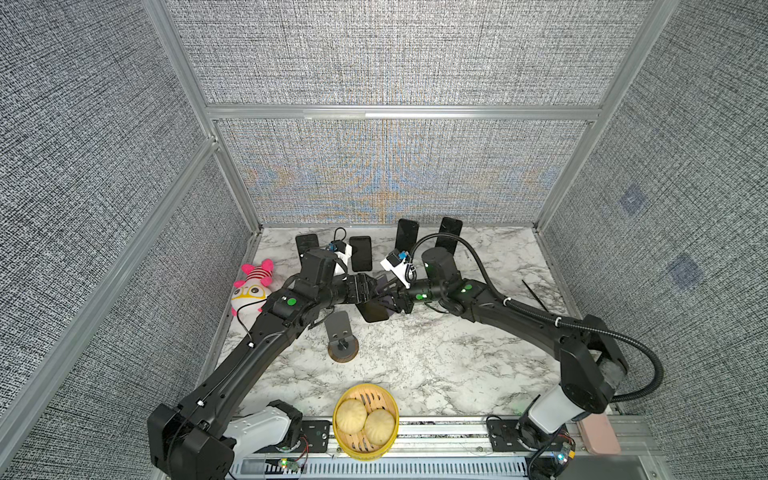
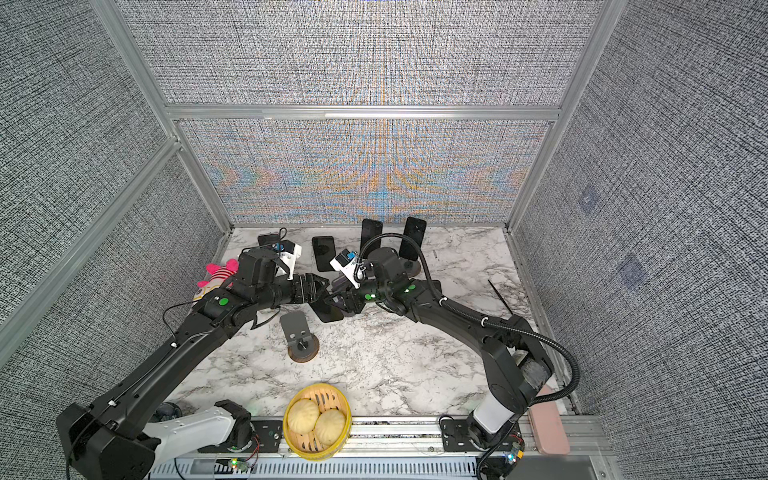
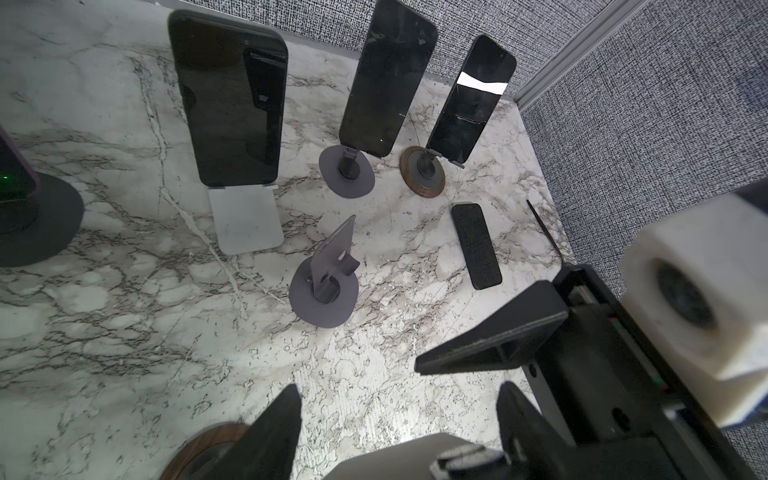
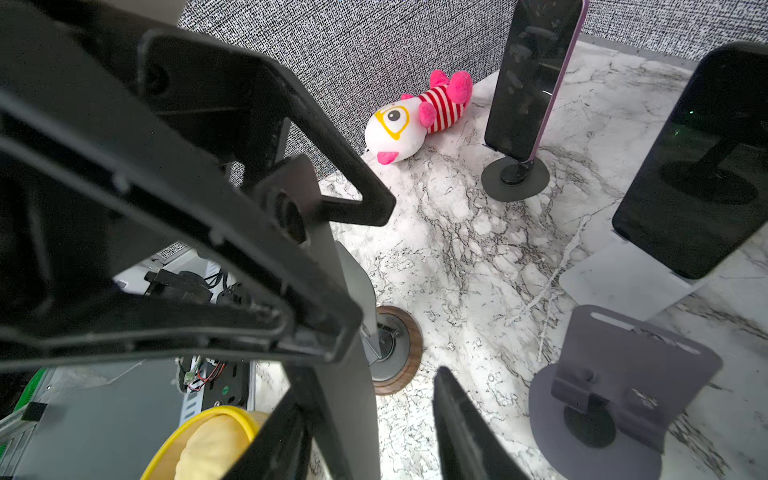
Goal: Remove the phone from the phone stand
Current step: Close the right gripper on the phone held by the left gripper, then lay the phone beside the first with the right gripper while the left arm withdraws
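Your phone (image 1: 374, 312) is off the marble table (image 1: 415, 365), held up in the middle of both top views where the two arms meet. Only its lower end shows there. You see a dark glossy face turned up toward the camera, and the long axis runs down the frame from the grippers. The free end leans slightly to the lower right, just right of the bare wooden-based stand (image 1: 343, 341). The phone's upper part is hidden under the fingers.

The left gripper (image 1: 369, 291) clamps the phone across its width. The left wrist view shows this best: the fingers (image 3: 274, 432) stand wide at the bottom edge with the phone's grey back between them. The top views don't show you that side.

The right gripper (image 1: 387, 300) reaches in from the right with its jaws parted around the phone. In the right wrist view the phone is a dark grey slab rising from the bottom edge against one finger (image 4: 286, 436). Marble shows between it and the other finger, so that grip isn't closed.

Both wrist views also show a grey stand (image 3: 326, 274) standing bare, which is hard to make out under the arms from above.
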You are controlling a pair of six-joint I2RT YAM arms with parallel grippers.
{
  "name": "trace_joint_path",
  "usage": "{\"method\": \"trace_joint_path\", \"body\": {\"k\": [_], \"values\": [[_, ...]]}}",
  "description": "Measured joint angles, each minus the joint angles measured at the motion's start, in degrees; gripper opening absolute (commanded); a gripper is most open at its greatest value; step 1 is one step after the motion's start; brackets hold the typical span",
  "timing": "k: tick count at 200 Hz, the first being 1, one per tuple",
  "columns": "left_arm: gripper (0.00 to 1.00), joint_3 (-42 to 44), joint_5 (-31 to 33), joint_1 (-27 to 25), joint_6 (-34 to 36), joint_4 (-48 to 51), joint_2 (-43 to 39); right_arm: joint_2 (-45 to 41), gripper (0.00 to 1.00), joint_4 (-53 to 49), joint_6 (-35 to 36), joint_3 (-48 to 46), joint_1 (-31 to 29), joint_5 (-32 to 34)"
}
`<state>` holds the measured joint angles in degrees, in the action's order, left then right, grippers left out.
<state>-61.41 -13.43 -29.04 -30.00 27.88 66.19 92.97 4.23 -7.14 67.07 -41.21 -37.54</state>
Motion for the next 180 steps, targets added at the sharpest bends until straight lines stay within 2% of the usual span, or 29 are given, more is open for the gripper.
{"method": "trace_joint_path", "body": {"k": [34, 51, 69, 84, 100, 110, 180], "values": [[0.69, 1.2, 0.6, 0.3, -0.9, -1.6, -0.5, -0.2, 0.08, 1.8, -0.7, -1.0, -0.2, -1.5], [0.69, 1.7, 1.3, 0.3, -1.3, -2.8, -0.7, -0.4, 0.0, 2.6, -0.8, -1.3, -0.4, -2.5], [0.7, 2.5, 1.3, 0.3, -1.6, -4.0, -1.2, -0.5, 0.0, 2.9, -0.9, -1.5, -0.3, -2.8], [0.75, 3.5, 1.3, 0.3, -2.0, -5.5, -1.7, -0.5, 0.0, 3.0, -0.9, -1.5, -0.2, -3.0], [0.86, 4.4, 1.2, 0.2, -2.4, -6.5, -2.1, -0.5, 0.0, 2.6, -1.7, -1.5, 0.0, -2.3], [0.98, 4.7, 1.2, 0.2, -2.5, -6.8, -2.6, -0.5, 0.0, 2.1, -2.0, -1.4, 0.4, -1.0], [0.99, 1.3, 4.3, 0.2, -0.2, -4.9, -5.2, -2.8, 0.0, -3.2, -4.2, -1.4, 3.8, 0.8]]}}
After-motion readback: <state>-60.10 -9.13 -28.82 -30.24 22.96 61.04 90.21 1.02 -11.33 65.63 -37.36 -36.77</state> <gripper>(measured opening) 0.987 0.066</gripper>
